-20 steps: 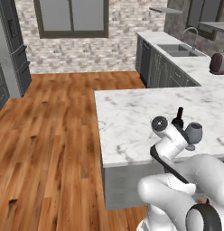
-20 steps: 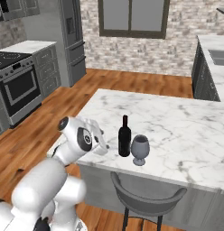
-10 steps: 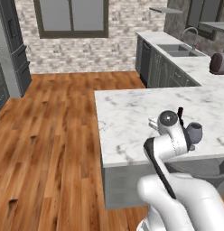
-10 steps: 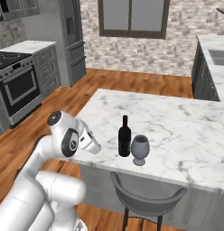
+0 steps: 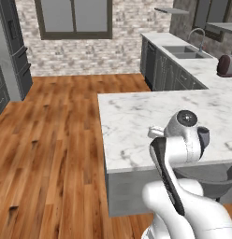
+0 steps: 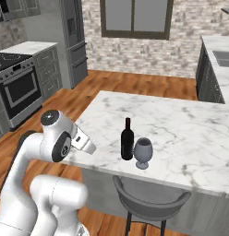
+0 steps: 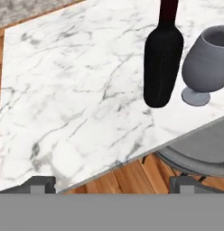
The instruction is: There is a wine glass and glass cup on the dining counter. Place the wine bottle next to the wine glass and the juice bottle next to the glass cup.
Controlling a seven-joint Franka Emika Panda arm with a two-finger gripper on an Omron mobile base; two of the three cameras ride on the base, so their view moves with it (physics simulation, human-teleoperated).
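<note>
Gripper (image 7: pixel 111 182) jaws spread wide, holding nothing, near the dining counter (image 6: pixel 190 133) edge. Wine bottle (image 6: pixel 127 140) stands upright, neck up, just beside the wine glass (image 6: pixel 143 152).

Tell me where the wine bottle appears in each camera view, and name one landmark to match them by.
Left base view: hidden behind the arm.
Right base view: the wine bottle stands centre, near the dining counter's front edge.
Hand view: upper right, upright.
Shared landmark: the wine glass beside it.
</note>
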